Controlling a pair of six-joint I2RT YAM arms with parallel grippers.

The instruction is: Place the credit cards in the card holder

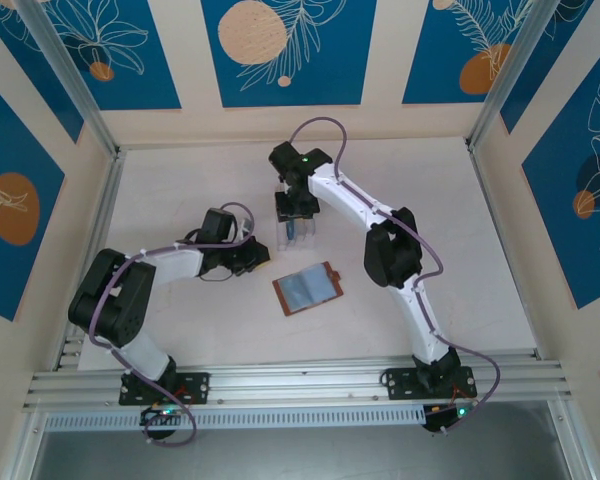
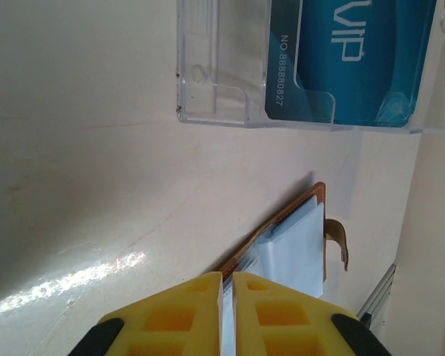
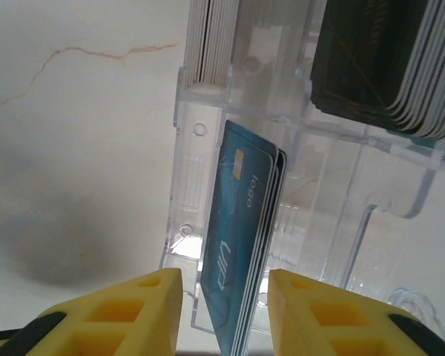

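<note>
Yellow fingertips (image 3: pixel 137 308) flanking blue card (image 3: pixel 241 222), "VIP", "logo"

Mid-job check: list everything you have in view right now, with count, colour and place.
table: one, whitish, under everything
rack: one, clear, mid-table, beyond the holder
blue cards: a few, count unclear, upright in a rack slot
whitish cards: one stack, in another rack slot
dark cards: one stack, black in front with pale ones behind, in a further slot
holder: one, brown with pale blue-grey pockets, lying open, nearer than the rack
wall panels: several, blue and cream, round the table
left pincer: yellow fingers, shut, low beside the holder
right pincer: yellow fingers, open, astride the blue cards
</note>
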